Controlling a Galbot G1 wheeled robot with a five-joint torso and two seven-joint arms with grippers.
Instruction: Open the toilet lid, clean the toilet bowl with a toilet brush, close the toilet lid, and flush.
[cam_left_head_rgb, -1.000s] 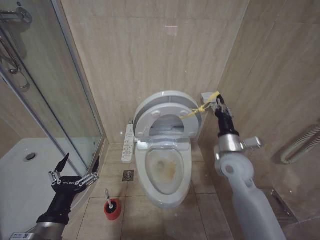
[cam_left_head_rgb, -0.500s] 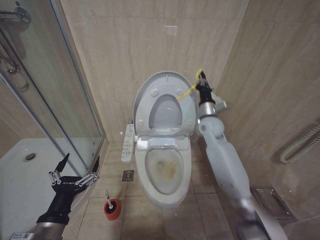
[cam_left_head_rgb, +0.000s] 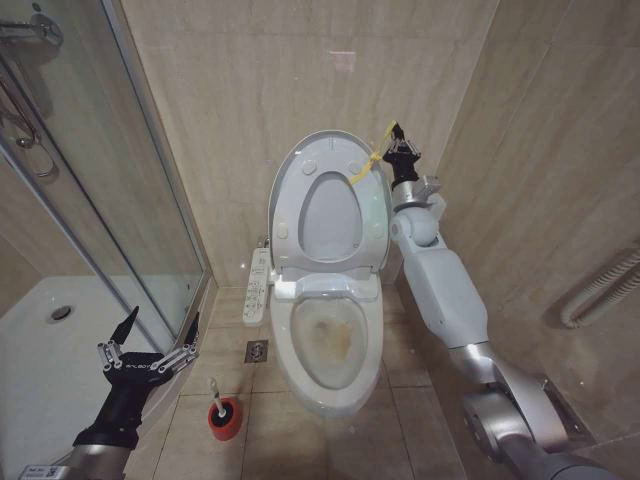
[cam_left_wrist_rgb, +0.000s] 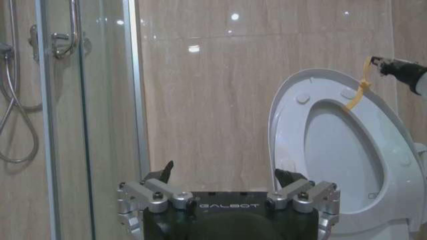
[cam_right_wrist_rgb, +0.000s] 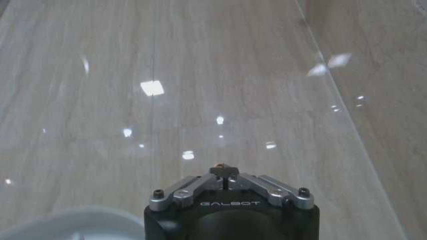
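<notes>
Right tool (cam_left_head_rgb: 402, 148) is up high against the tiled wall, fingers pinched together on the yellow strap (cam_left_head_rgb: 366, 168). In the right wrist view the same tool (cam_right_wrist_rgb: 225, 176) has its fingertips pressed closed, a sliver of the strap just poking out between them, with the tiled wall (cam_right_wrist_rgb: 200, 75) straight ahead. The strap runs taut from the tool down to the rim of the toilet lid (cam_left_head_rgb: 325, 160), and the lid stands raised, nearly upright, leaning back toward the wall. The white seat ring (cam_left_head_rgb: 330, 215) is up with it, lying against the lid's underside. In the left wrist view the lid (cam_left_wrist_rgb: 293, 107) shows its round bumpers, and the strap (cam_left_wrist_rgb: 357, 95) runs up to the right tool at the far edge.

Below, the toilet bowl (cam_left_head_rgb: 325, 385) lies open to view, yellowish-brown stains inside. A control panel (cam_left_head_rgb: 257, 290) sits at the bowl's left side.

Left tool (cam_left_head_rgb: 150, 335) hangs low on the left, near the glass shower door (cam_left_head_rgb: 90, 170), fingers spread wide and holding nothing. The left wrist view confirms it: the tool (cam_left_wrist_rgb: 225, 172) gapes open. Just beyond it on the floor, the toilet brush (cam_left_head_rgb: 214, 395) stands in its red holder cup (cam_left_head_rgb: 224, 418), well apart from both tools, left of the bowl.
</notes>
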